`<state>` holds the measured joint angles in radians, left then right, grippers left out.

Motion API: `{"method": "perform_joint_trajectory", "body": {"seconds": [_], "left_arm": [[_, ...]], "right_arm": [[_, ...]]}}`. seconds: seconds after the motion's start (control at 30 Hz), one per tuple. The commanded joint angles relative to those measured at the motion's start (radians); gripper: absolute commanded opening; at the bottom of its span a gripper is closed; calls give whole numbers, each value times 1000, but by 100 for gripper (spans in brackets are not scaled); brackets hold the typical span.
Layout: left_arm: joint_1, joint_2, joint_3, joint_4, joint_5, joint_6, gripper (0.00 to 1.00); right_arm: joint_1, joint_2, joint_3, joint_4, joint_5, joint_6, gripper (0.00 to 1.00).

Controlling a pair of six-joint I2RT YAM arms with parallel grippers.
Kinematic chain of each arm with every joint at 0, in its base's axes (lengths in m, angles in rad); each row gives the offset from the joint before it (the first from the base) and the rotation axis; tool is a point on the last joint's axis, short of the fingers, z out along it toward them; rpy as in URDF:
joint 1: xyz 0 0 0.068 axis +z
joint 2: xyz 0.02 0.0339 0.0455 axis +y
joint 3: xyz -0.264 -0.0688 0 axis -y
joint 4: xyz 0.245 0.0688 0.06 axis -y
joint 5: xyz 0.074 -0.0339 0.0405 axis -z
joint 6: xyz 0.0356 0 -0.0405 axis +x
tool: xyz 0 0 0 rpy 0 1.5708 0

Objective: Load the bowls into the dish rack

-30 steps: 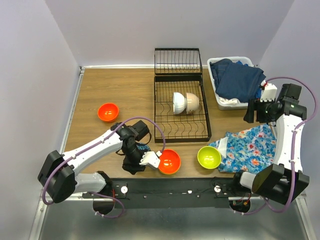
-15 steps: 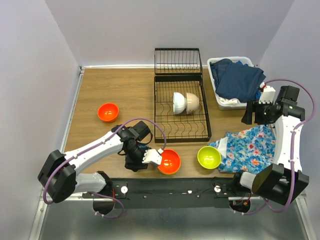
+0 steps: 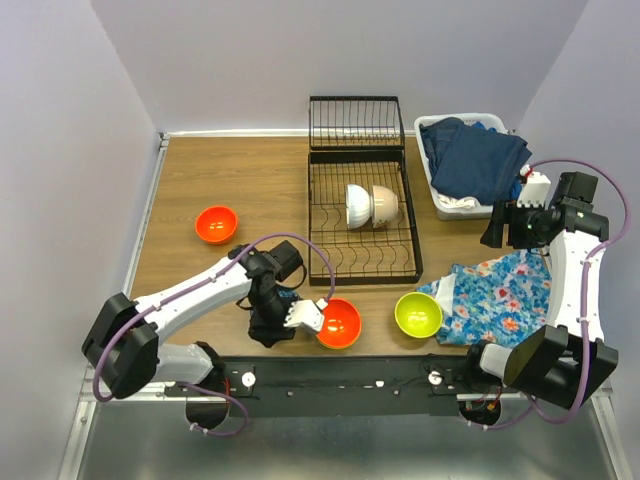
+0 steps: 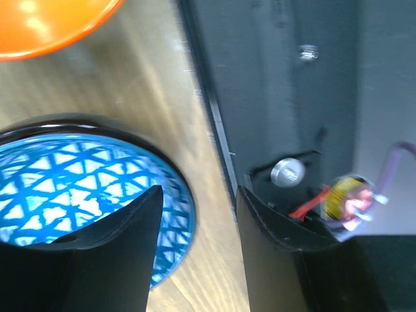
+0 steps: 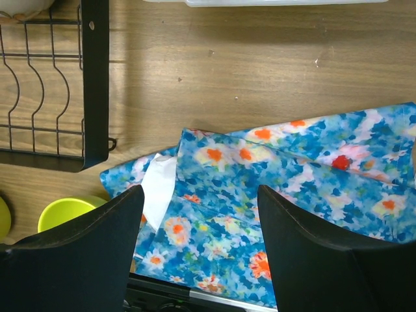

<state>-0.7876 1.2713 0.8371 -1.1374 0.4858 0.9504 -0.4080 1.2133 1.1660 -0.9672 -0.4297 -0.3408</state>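
A blue patterned bowl [image 4: 78,175] sits on the table near the front edge; in the top view [image 3: 287,296] it is mostly hidden under my left arm. My left gripper [image 4: 198,201] is open over the bowl's near rim, one finger above its inside and the other outside it, and it shows in the top view [image 3: 272,323]. An orange bowl [image 3: 338,322] lies just to its right. A lime green bowl [image 3: 418,314] and a second orange bowl [image 3: 216,223] sit on the table. The black dish rack [image 3: 330,240] holds a white bowl [image 3: 358,205] and a cream bowl [image 3: 385,203]. My right gripper [image 3: 497,226] is open and empty above the floral cloth.
A floral cloth [image 5: 292,169] lies at the front right, next to the lime bowl [image 5: 62,211]. A white tub [image 3: 440,205] with dark blue clothes stands at the back right. The black front rail [image 4: 273,97] runs close by my left gripper.
My left gripper has shifted slightly at the blue bowl. My right gripper has edged a little to the left. The bowls have not moved.
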Motion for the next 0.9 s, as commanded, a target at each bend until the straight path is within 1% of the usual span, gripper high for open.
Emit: {"method": "perform_joint_trajectory", "body": {"seconds": [0.0, 0.03, 0.13, 0.23, 0.4, 0.47, 0.6, 0.67, 0.7, 0.77, 0.8, 0.87], "left_arm": [[-5, 72, 97, -209, 123, 97, 52], [-4, 85, 109, -261, 135, 111, 50], [-4, 100, 152, -303, 168, 136, 45], [-6, 96, 180, -280, 163, 114, 43], [-6, 114, 184, -243, 149, 82, 40], [-6, 112, 177, -216, 143, 70, 41], [-6, 89, 155, -134, 91, -4, 48], [-6, 97, 137, -95, 65, -38, 50], [-6, 105, 132, -84, 59, -45, 53], [-6, 111, 120, -70, 53, -41, 55], [-6, 109, 114, -65, 51, -41, 98], [-6, 108, 96, -39, 40, -42, 99]], "right_arm": [[-9, 9, -2, 16, -30, 6, 78], [-9, 9, -2, 18, -29, 5, 78], [-9, 12, -3, 19, -29, 8, 78], [-9, 5, -8, 21, -35, 13, 78], [-9, 6, -12, 25, -35, 17, 78], [-9, 6, -11, 25, -37, 17, 78], [-9, 6, -14, 28, -37, 19, 78], [-9, 6, -19, 25, -37, 19, 78], [-9, 6, -20, 25, -38, 19, 78], [-9, 5, -25, 24, -38, 17, 78], [-9, 6, -26, 22, -38, 16, 78], [-9, 5, -28, 21, -35, 10, 78]]}}
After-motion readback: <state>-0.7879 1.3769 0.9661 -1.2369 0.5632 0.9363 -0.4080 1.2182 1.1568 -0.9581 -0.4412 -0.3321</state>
